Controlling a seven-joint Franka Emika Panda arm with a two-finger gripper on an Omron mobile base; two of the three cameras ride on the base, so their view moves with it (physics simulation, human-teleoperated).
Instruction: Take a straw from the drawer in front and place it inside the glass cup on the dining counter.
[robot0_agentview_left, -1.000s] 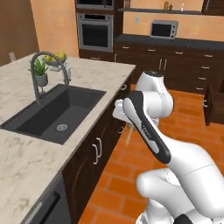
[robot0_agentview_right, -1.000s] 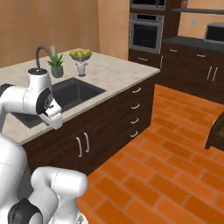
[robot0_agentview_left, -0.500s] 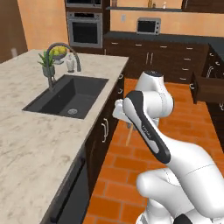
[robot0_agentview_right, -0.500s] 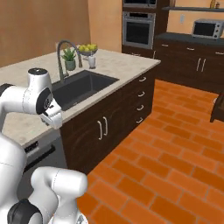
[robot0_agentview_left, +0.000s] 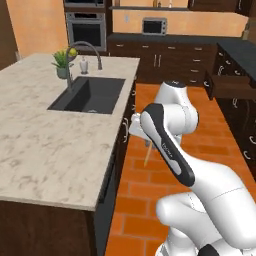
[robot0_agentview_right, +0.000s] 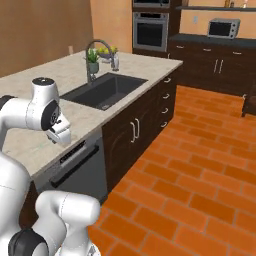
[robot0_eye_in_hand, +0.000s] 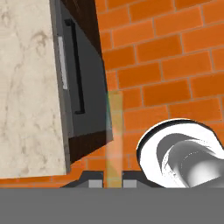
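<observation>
Beside veined marble dining counter (robot0_agentview_left: 45, 145) — gripper (robot0_eye_in_hand: 113, 183) pinched on thin, straight tan straw (robot0_eye_in_hand: 114, 135), above brick floor (robot0_eye_in_hand: 175, 65).

Home kitchen: marble island (robot0_agentview_left: 45, 145) with inset black sink (robot0_agentview_left: 90, 95) and faucet (robot0_agentview_left: 82, 52), wall oven (robot0_agentview_left: 86, 31), microwave (robot0_agentview_left: 154, 26), dark wood cabinets (robot0_agentview_left: 165, 57), brick-tile floor (robot0_agentview_right: 200, 165).
</observation>
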